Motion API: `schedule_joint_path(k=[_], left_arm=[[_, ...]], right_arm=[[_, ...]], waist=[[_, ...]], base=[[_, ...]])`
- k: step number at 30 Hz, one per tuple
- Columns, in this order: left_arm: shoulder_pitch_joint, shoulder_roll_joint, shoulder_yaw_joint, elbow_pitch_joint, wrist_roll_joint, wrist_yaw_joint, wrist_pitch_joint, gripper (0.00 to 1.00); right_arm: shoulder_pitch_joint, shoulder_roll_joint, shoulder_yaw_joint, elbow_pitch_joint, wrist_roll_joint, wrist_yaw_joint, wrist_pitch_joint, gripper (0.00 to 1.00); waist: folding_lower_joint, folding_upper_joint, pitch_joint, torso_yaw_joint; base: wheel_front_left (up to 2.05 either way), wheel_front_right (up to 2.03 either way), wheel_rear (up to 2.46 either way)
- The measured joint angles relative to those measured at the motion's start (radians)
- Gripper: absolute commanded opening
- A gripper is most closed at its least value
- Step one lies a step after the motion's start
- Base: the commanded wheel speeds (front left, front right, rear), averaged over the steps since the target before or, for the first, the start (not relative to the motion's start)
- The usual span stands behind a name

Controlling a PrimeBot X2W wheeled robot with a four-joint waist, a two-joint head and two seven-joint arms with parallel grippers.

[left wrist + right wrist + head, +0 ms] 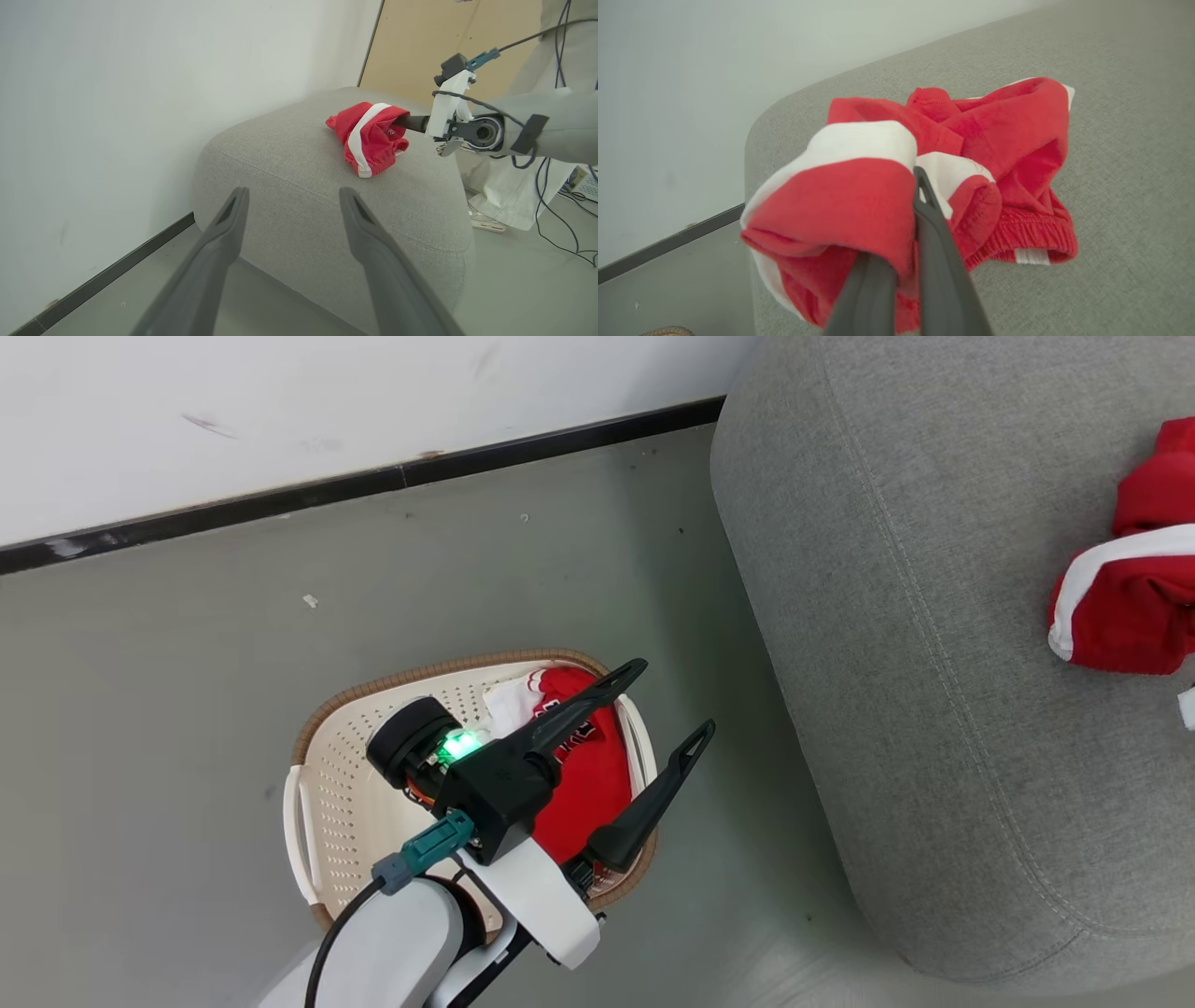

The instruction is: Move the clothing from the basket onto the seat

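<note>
Big stuff first: the seat [934, 663] is on your right, with the basket [336, 775] on the floor near it. The striped red garment [1130, 607] already lies on the seat, and your right claw [909, 196] is clamped on a fold of it. The lettered red garment [597, 775] is in the basket, bunched along the seat-side wall, running near to far. Your left claw [674, 695] hangs right over it, spread and empty, but it points at the seat. I'd say tip it down.
</note>
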Motion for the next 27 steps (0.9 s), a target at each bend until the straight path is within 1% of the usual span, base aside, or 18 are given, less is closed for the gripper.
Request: schedule_joint_path(k=[2,3,4,10,18,21,27], left_arm=[[-0.002,0.001,0.003,0.002,0.0,0.0,0.0,1.0],[-0.002,0.002,0.007,0.006,0.0,0.0,-0.002,1.0],[-0.002,0.004,0.011,0.012,0.0,0.0,-0.006,1.0],[-0.002,0.006,0.024,0.026,-0.003,0.0,-0.027,1.0],[-0.002,0.003,0.033,0.043,-0.012,-0.007,-0.046,1.0],[-0.002,0.002,0.041,0.049,-0.019,-0.007,-0.059,1.0],[-0.002,0.009,0.074,0.062,-0.03,-0.007,-0.086,1.0]], right_arm=[[0.003,0.004,0.009,-0.024,0.002,0.0,-0.001,0.45],[0.007,0.005,0.013,-0.038,0.002,0.0,-0.001,0.94],[0.016,0.007,0.015,-0.059,0.001,0.0,-0.001,1.0],[0.075,-0.002,0.026,-0.183,-0.006,0.0,-0.001,1.0],[0.199,-0.007,0.031,-0.286,-0.027,0.0,-0.001,1.0],[0.246,-0.005,0.01,-0.337,-0.048,0.0,-0.001,1.0],[0.311,0.026,-0.021,-0.45,-0.072,0.0,-0.001,1.0]], waist=[[0.0,0.0,0.007,0.001],[0.0,0.0,0.009,0.001],[0.0,0.0,0.009,0.0],[0.0,0.0,0.006,-0.009],[0.0,0.0,-0.004,-0.024],[0.0,0.0,-0.01,-0.032],[0.0,0.0,-0.026,-0.048]], base=[[0.0,0.0,0.0],[0.0,0.0,0.0],[0.0,0.0,0.0],[0.0,0.0,0.0],[0.0,0.0,0.0],[0.0,0.0,0.0],[0.0,0.0,0.0]])
